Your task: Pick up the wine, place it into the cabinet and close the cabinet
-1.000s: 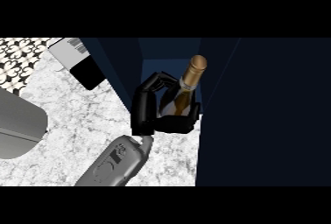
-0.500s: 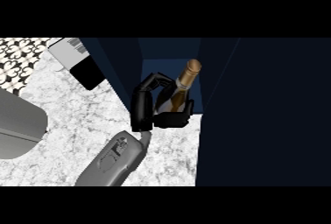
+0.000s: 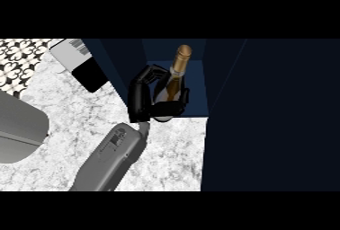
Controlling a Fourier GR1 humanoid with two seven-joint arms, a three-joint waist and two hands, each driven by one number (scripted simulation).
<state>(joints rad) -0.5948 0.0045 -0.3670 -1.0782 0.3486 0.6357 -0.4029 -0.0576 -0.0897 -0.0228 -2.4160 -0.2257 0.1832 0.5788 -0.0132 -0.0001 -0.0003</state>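
Note:
The wine bottle, dark glass with a gold foil neck, is held at the opening of the dark blue cabinet. Its neck points to the back and its base is near the shelf's front edge. My left hand is on the bottle's left side, with fingers and thumb curled round its body and hiding the lower part. The grey forearm comes in from the lower edge across the marble counter. My right hand does not show.
The cabinet's open door fills the right side as a broad dark panel. Another dark panel stands left of the opening. A black and light grey box lies at upper left by patterned tiles. A big grey rounded shape sits at the left edge.
My left hand has carried the bottle leftward and deeper into the cabinet. The bottle's neck now stands straighter than one second ago.

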